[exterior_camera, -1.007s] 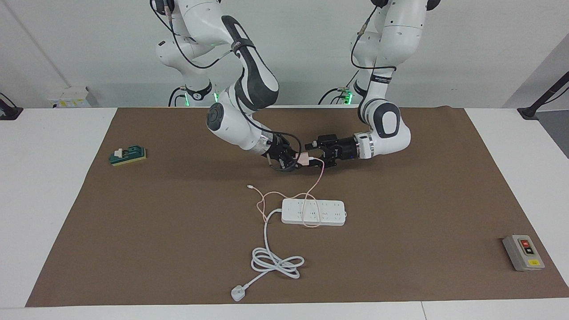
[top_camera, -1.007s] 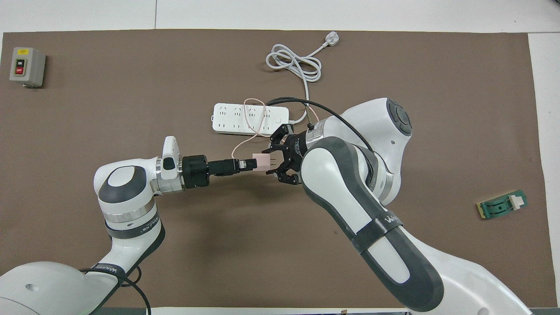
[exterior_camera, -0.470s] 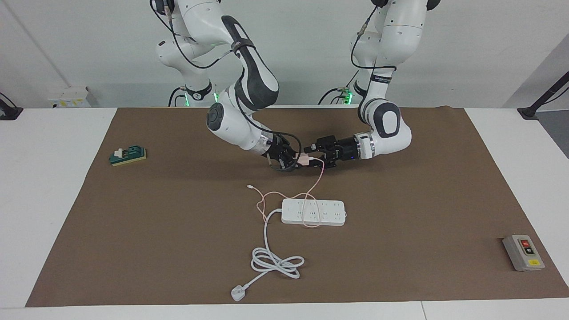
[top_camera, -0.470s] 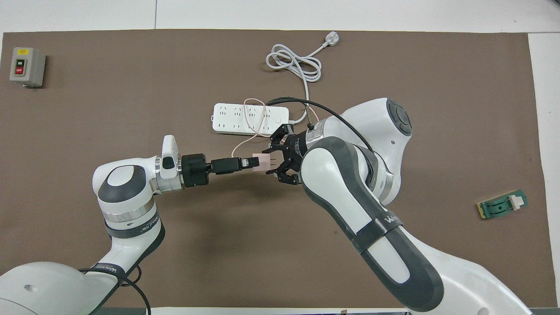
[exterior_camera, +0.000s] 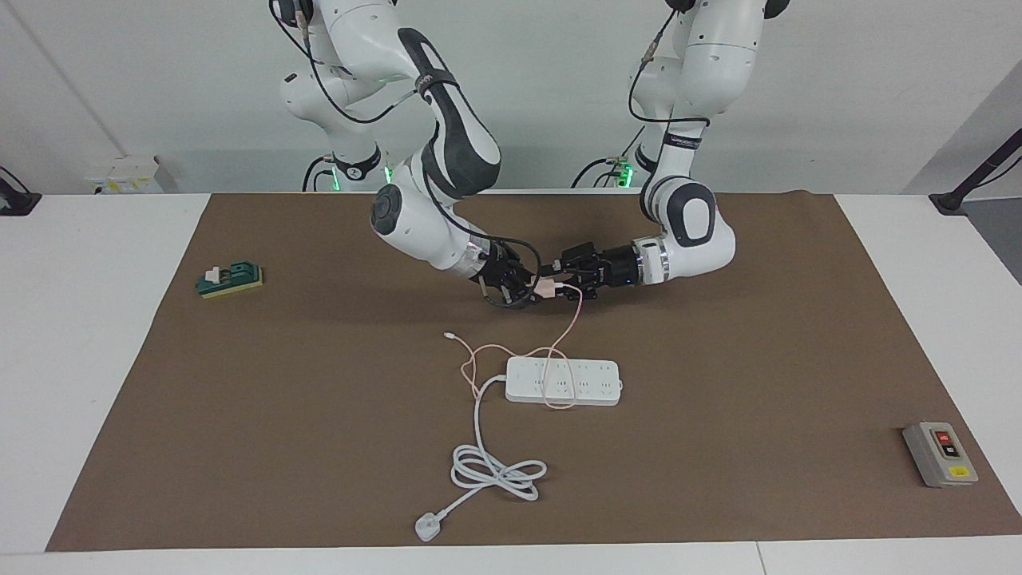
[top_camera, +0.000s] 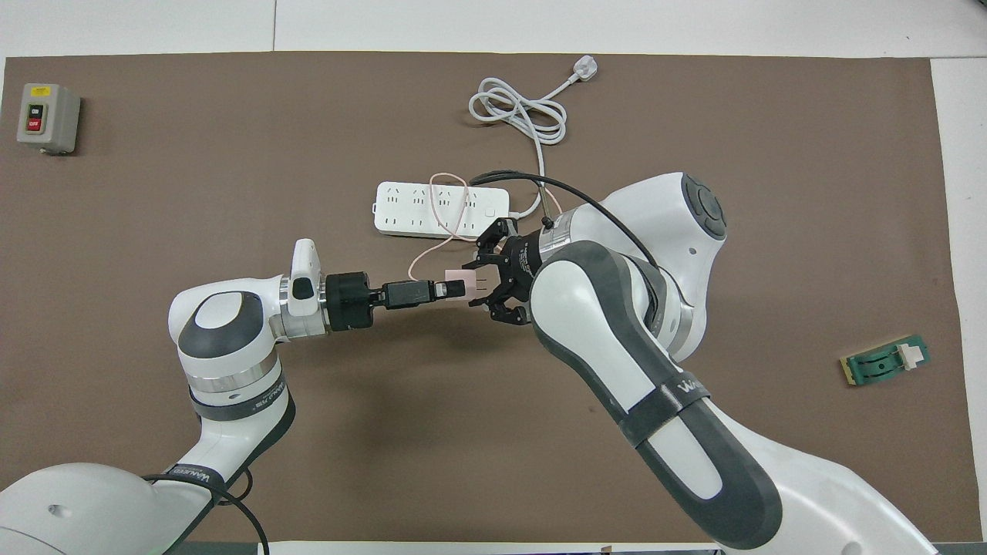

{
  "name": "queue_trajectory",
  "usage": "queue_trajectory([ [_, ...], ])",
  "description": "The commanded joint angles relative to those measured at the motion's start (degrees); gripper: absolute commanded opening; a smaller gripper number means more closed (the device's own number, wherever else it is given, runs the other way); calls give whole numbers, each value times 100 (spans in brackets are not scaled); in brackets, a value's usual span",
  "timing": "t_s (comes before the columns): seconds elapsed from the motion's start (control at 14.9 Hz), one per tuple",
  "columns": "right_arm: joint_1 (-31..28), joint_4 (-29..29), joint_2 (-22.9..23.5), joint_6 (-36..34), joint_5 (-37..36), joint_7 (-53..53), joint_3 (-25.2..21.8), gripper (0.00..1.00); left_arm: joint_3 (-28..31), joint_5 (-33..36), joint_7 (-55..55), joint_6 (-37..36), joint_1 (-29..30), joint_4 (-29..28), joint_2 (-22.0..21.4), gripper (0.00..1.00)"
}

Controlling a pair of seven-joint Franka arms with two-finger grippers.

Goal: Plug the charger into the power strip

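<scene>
While the right gripper (top_camera: 480, 285) stays pinched on the pink charger (top_camera: 461, 280) over the mat, the left gripper (top_camera: 451, 289), half narrowed, should clamp squarely on the cube before any release.

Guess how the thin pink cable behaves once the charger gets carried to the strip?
Probably floppy: the thin pink cable hangs slack from the small pale pink cube charger and lies in loose loops over the long flat white power strip. It may drag and cover sockets.

Grey switch box (exterior_camera: 940, 454) and green block (exterior_camera: 231, 280) on brown mat (exterior_camera: 718, 479), each well apart from the hands.
</scene>
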Motion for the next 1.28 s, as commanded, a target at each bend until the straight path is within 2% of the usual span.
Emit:
queue_trajectory([
  [0.0,-64,-152,-148,60,-104,-79,42,0,30,1,73,141,-68,-22,-113,41],
  [0.2,-64,-152,-148,77,-104,-79,42,0,30,1,81,124,-68,-13,-113,0],
  [0.74,-64,-161,-148,95,-104,-114,42,0,30,1,99,97,-59,14,-96,0],
  [0.81,-56,-161,-148,104,-104,-123,42,85,30,1,99,97,-59,14,-96,0],
  [0.87,-38,-170,-139,104,-104,-149,42,100,30,1,99,97,-59,14,-87,0],
  [1.21,-38,-196,-148,104,-104,-246,42,100,30,-25,99,106,-50,57,-78,0],
])
